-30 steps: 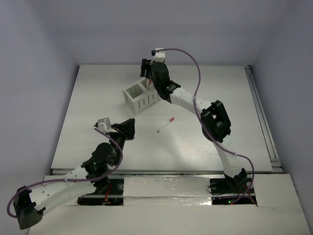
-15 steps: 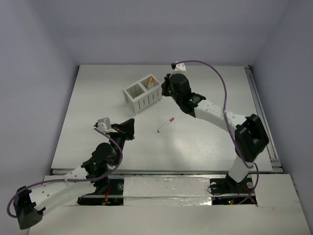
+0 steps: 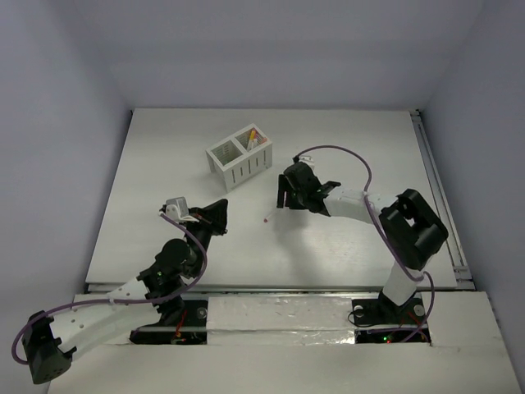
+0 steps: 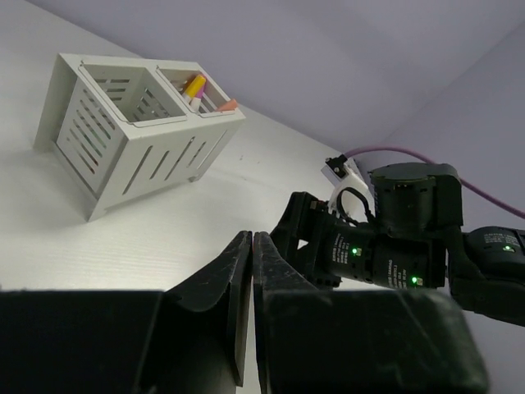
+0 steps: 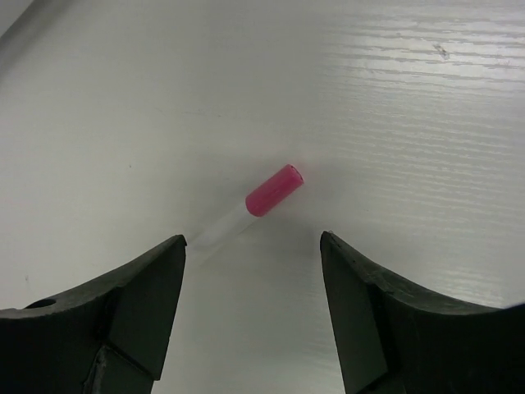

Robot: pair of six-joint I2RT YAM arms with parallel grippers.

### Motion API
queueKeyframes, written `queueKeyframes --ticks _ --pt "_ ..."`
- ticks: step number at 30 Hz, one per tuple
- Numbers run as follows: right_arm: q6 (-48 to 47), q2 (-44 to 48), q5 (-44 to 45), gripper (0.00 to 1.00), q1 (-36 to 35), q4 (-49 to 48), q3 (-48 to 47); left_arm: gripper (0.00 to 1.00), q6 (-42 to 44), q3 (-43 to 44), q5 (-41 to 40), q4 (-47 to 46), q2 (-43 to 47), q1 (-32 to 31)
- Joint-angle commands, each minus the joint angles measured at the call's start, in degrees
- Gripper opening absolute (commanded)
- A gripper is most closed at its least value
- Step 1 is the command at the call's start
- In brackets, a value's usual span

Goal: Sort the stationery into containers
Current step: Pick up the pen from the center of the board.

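A white marker pen with a magenta cap (image 5: 262,199) lies flat on the table, just ahead of my open right gripper (image 5: 253,240), cap between the fingertips' line and body running under the left finger. In the top view only the pen's end (image 3: 268,219) shows below the right gripper (image 3: 284,195). The white slotted organiser (image 3: 238,159) stands at the back; its right compartment holds pens with yellow and orange caps (image 4: 205,92), its left compartment looks empty. My left gripper (image 4: 252,240) is shut and empty, high over the table to the left (image 3: 220,207).
The right arm's wrist and purple cable (image 4: 410,226) show in the left wrist view. A metal rail (image 3: 439,193) runs along the table's right edge. Grey walls close in the table on three sides.
My right arm has swung from above the organiser down and toward the front, and now hangs low over the magenta-capped pen. The left arm has not moved.
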State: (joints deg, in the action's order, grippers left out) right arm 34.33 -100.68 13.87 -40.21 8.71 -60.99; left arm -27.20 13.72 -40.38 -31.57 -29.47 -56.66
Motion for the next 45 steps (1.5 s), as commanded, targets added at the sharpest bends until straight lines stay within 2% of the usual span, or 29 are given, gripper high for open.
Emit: queueKeyframes --ticks 1,11,12,15,17,21,24,28,31,36,40,45 --pt "1.62 -2.31 -1.21 0.71 -0.49 -0.19 -3.69 0.03 -0.22 0.43 1.01 -2.79 -0.58 -0.29" --pt "2.15 -8.99 -1.48 0.48 -1.01 4.81 -8.35 0.03 -0.4 0.43 1.71 -2.97 -0.85 -0.29" --pt "1.89 -9.53 -1.13 0.4 -1.01 5.52 -8.79 0.03 -0.31 0.44 1.53 -2.88 -0.76 -0.29" --pt "-1.09 -10.76 1.6 0.35 -1.54 8.33 -10.9 0.03 -0.31 0.35 1.36 -2.79 -0.32 -0.29" --pt "-3.55 -11.63 3.18 0.35 -2.07 11.4 -13.52 0.03 -0.31 0.26 1.36 -2.88 0.03 -0.29" --pt "-8.47 -14.88 5.64 0.45 -2.6 16.77 -17.57 0.03 -0.22 0.17 1.27 -2.97 -0.06 0.23" --pt "-9.63 -15.77 6.0 0.44 -3.12 18.62 -18.72 0.03 -0.22 0.26 1.18 -2.97 -0.32 0.24" --pt "-10.51 -17.35 5.73 0.33 -3.12 19.85 -19.78 0.03 -0.22 0.26 1.09 -2.97 -0.41 0.24" --pt "-10.07 -18.23 7.22 0.19 -3.65 20.47 -19.78 0.03 -0.05 0.26 0.74 -2.88 -0.41 0.24" --pt "-8.75 -15.61 9.07 0.0 -3.65 19.16 -17.94 0.03 0.22 0.26 -0.05 -2.53 -0.15 0.24" --pt "-8.4 -10.69 10.39 0.0 -3.65 15.91 -16.0 0.04 0.39 0.26 -0.22 -2.62 -0.15 0.24" --pt "-10.77 -3.3 7.67 0.0 -3.65 8.09 -16.7 0.04 0.74 0.26 -1.1 -2.27 0.21 0.24"
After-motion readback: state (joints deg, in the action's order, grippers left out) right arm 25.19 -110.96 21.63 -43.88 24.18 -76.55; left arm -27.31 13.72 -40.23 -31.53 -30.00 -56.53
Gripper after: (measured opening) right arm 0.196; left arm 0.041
